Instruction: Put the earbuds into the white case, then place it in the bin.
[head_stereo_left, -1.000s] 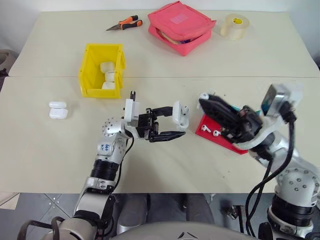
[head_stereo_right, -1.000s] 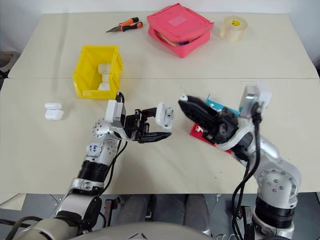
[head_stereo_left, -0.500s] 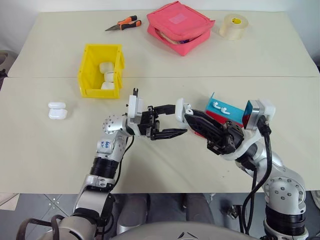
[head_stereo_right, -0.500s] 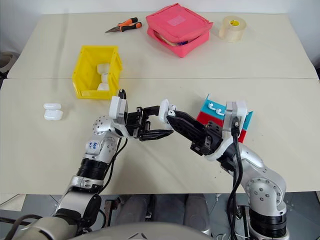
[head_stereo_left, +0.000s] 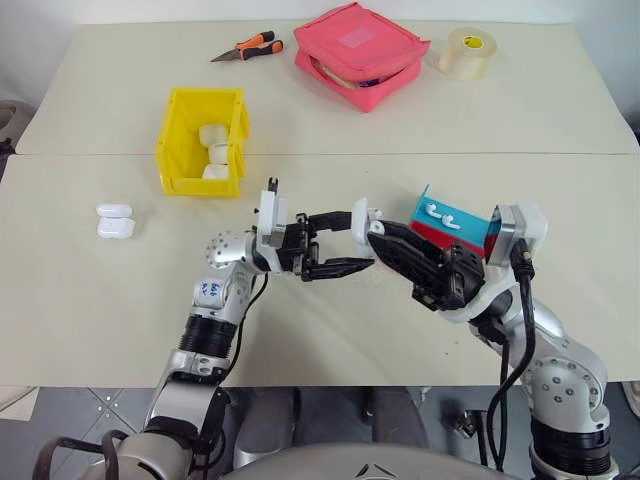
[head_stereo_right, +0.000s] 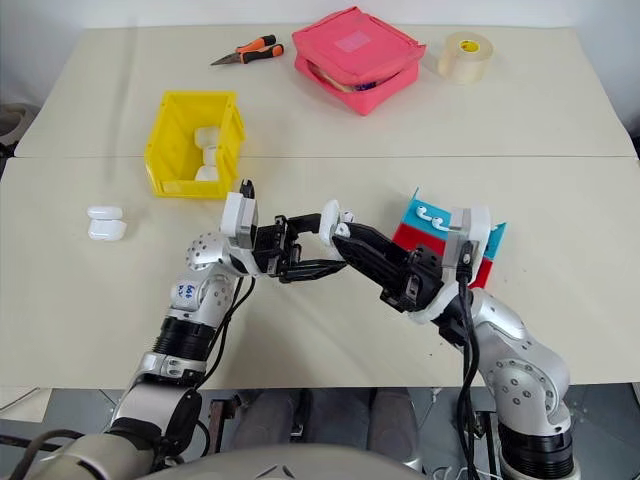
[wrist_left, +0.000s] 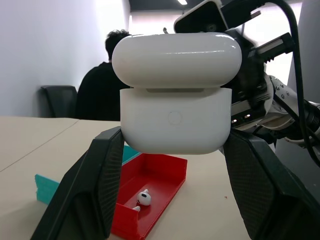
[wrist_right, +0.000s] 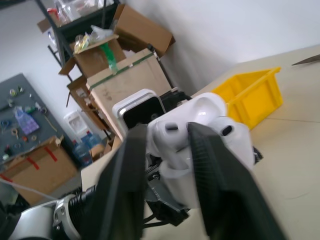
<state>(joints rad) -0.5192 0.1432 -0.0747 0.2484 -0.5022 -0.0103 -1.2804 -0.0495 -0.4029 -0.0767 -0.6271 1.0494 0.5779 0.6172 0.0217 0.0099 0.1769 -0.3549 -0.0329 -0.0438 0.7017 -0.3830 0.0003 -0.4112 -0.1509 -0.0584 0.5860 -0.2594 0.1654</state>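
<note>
upper left: yellow bin holding white cases. centre: left gripper clamped on the white case, lid ajar, held above the table. just right: right gripper, fingers parted at the case top. further right: red and blue tray with earbuds.

The table bears bin, pouch, tape.

A workshop or lab: cardboard boxes on shelving, tool pegboard
</note>
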